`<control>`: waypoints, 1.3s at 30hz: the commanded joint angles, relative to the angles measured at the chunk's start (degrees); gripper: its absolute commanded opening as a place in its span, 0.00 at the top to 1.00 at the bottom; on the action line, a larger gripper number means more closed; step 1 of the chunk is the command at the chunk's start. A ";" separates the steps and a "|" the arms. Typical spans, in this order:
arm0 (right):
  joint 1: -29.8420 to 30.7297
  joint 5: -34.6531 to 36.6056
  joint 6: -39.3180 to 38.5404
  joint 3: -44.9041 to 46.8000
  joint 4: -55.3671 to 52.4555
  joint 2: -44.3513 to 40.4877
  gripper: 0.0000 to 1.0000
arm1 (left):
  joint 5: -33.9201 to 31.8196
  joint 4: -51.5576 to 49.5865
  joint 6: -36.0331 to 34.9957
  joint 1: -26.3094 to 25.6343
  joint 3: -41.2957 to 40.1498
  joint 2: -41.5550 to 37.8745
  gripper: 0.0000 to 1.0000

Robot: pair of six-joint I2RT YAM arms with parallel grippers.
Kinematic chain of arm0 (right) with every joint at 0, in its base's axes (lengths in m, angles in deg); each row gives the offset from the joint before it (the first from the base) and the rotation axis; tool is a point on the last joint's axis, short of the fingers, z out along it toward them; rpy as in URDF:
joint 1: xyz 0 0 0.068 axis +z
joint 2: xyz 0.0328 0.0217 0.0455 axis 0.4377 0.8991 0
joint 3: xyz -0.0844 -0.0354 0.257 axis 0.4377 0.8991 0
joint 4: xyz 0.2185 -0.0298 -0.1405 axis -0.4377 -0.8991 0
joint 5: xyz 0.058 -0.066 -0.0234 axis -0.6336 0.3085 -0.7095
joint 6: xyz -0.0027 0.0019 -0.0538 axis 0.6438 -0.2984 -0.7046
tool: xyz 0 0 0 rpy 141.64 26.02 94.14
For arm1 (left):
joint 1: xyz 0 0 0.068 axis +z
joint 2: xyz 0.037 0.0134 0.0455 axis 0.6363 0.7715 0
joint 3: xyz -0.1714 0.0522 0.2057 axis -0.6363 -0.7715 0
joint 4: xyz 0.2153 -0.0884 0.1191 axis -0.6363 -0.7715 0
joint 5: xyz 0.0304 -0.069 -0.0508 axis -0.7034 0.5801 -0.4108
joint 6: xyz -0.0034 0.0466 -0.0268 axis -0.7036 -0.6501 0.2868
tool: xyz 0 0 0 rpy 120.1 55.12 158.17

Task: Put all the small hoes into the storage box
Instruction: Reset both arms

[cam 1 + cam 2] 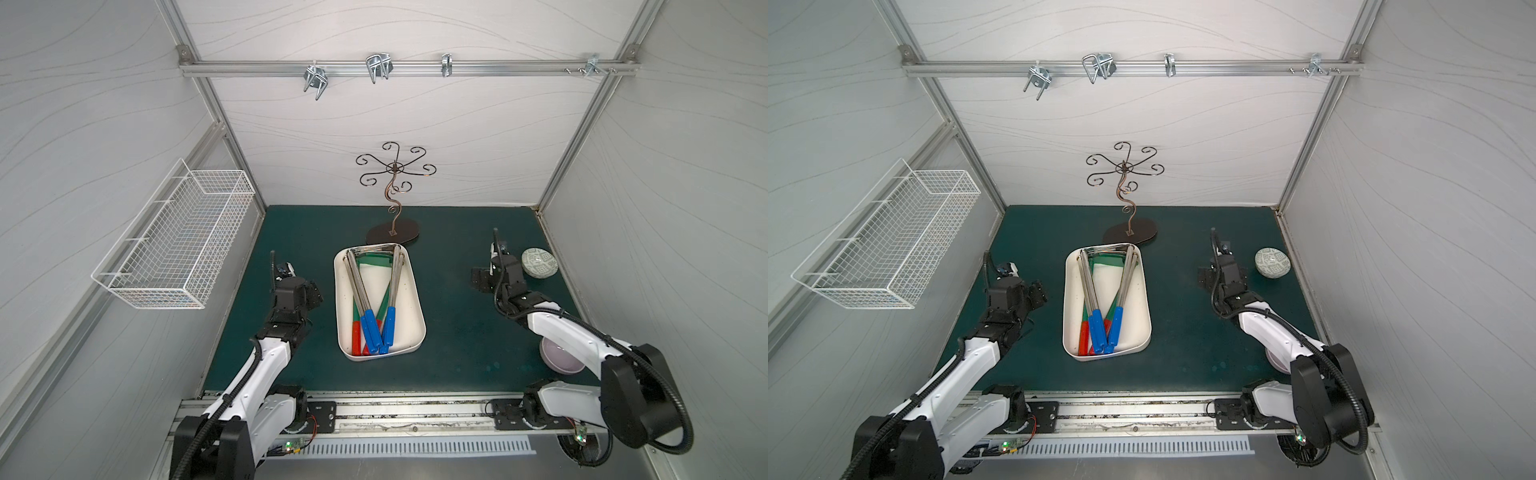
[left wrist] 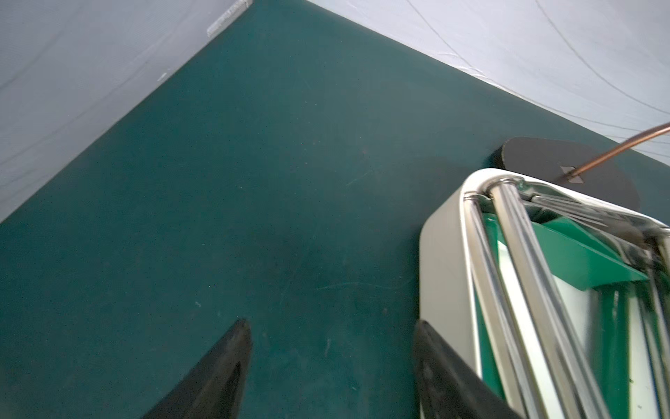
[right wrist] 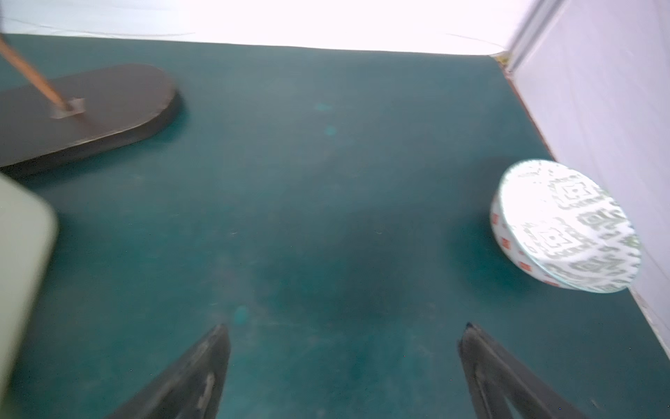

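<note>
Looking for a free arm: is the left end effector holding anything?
No, the left end effector stands open over the green mat beside the storage box, with nothing in it.

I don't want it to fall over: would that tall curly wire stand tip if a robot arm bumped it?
It might wobble: the wire stand is tall and thin, with curly arms spread wide on top. Its flat oval base looks broad, so a low push may just slide it. A high bump seems likelier to tip it.
</note>
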 commanded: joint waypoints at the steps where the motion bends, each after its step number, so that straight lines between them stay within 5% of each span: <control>1: -3.40 0.04 -6.54 5.62 14.88 -1.98 0.01 | -6.74 10.11 -1.30 0.30 -1.46 -0.58 0.28; 10: -8.42 -5.23 -9.29 12.46 36.77 8.79 0.01 | -12.58 21.35 -3.95 0.31 -8.58 -1.59 0.30; 14: -10.38 -1.72 -6.63 13.20 45.41 15.45 0.01 | -14.30 28.11 -4.94 0.30 -10.87 0.62 0.29; 23: -16.24 -19.05 -5.34 11.38 44.07 18.91 0.01 | -9.84 44.49 -9.33 0.46 -10.44 15.88 0.28; 30: -16.34 -19.89 -5.61 10.86 42.50 18.63 0.01 | -1.42 44.27 -16.45 1.23 -4.52 23.61 0.29; 34: -16.26 -19.78 -5.72 10.88 42.52 18.53 0.01 | -2.29 60.27 -18.65 1.29 -5.06 36.25 0.27; 35: -16.29 -19.64 -5.72 10.88 42.60 18.56 0.01 | -1.86 56.59 -18.14 1.28 -3.07 34.82 0.27; 36: -16.22 -19.69 -5.79 10.88 42.53 18.54 0.01 | -0.93 44.00 -16.54 1.59 0.04 32.98 0.16; 37: -16.21 -19.57 -5.79 10.90 42.45 18.48 0.01 | 0.36 47.63 -16.88 2.27 -0.65 34.67 0.01; 39: -15.93 -19.48 -6.11 10.64 41.88 18.49 0.01 | -0.80 47.47 -16.07 2.50 -0.69 33.84 0.00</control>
